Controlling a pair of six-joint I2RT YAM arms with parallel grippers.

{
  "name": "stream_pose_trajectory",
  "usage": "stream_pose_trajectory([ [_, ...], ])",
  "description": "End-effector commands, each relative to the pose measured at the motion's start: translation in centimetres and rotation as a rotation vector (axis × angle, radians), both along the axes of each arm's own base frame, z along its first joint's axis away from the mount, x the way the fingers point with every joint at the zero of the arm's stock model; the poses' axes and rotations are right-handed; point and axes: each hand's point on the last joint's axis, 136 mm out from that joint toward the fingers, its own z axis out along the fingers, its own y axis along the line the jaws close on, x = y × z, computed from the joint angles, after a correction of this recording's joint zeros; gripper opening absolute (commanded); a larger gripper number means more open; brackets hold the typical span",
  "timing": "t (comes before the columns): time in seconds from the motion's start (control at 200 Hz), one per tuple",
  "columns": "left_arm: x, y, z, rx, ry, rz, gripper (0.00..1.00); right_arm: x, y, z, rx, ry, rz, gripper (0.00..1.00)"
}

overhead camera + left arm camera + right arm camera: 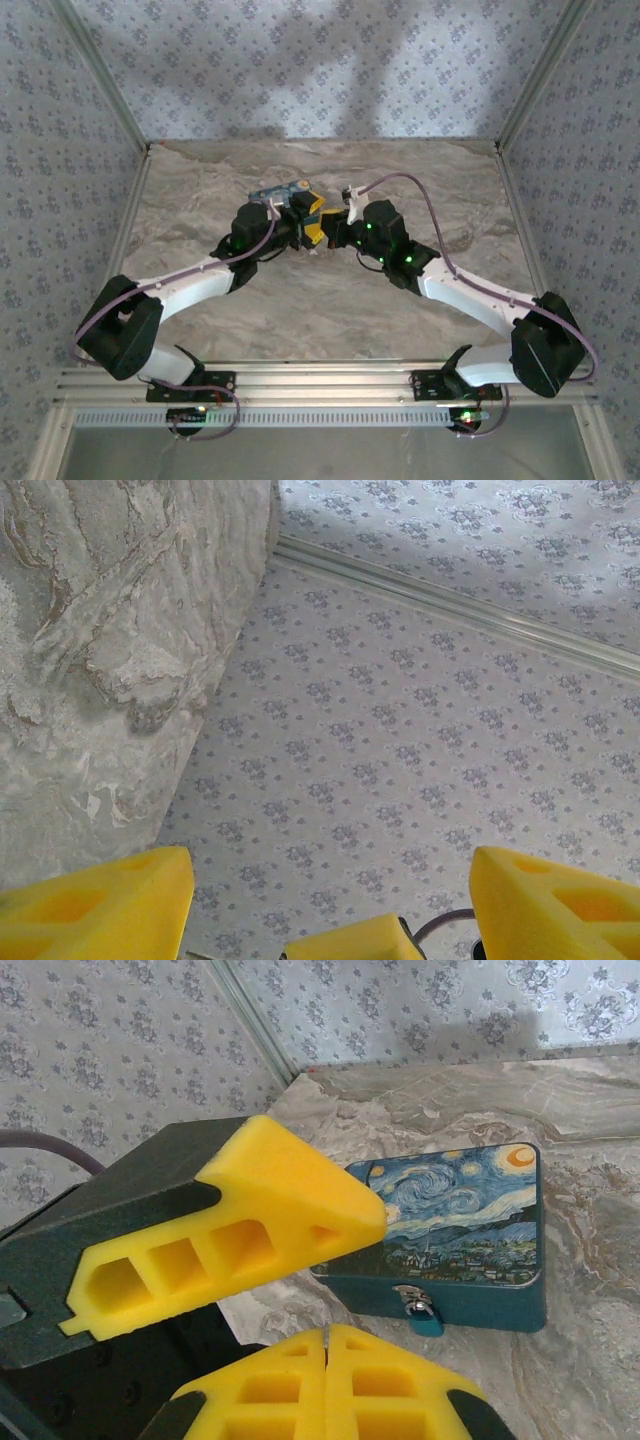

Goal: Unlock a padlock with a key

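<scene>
Nearest, two arms are mounted at the table's (330, 320) front edge: one left arm (190, 290) and one right arm (480, 295). Each elbow is splayed outward, and each forearm is angled inward and away, so that the two wrists converge near the table centre. There are two grippers. The left gripper (330, 875) stands open, with its two yellow fingers (95, 905) set wide apart. Its camera faces the patterned wall (420, 730), with the marble table surface at the left of that view. The right gripper (326, 1350) is closed, its two yellow fingers pressed flat against each other along a single seam. Whether anything is held in that seam cannot be told. In the right wrist view, one finger of the left gripper crosses just ahead of the right gripper, in front of the left corner of the box (465, 1215). Contact with the box cannot be confirmed. Beyond both grippers lies one blue box with a starry-night lid, flat on the table. One padlock (422, 1312) hangs on the box's front wall, below the lid edge.
</scene>
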Motion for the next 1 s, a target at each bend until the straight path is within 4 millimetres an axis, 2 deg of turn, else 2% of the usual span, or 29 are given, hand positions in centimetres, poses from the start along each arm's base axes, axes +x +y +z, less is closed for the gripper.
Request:
stream_pose_trajectory([
  [0.0,0.1,0.1,0.4,-0.018,-0.022,0.018,0.71,-0.3,0.2,0.4,0.013,0.007,0.013,0.0],
  [0.245,0.1,0.2,0.1,-0.009,-0.017,0.023,0.59,-0.5,-0.2,0.4,0.011,0.006,0.003,0.0],
  [0.395,0.1,0.3,0.1,-0.006,-0.015,0.024,0.57,-0.5,-0.4,0.3,0.01,0.006,-0.004,0.0],
  [0.48,0.1,0.3,0.1,-0.005,-0.015,0.026,0.51,-0.6,-0.4,0.3,0.008,0.006,-0.001,0.0],
  [0.994,0.0,0.4,-0.3,0.01,-0.01,0.029,0.32,-0.8,-0.8,0.0,0.008,0.009,-0.012,0.0],
])
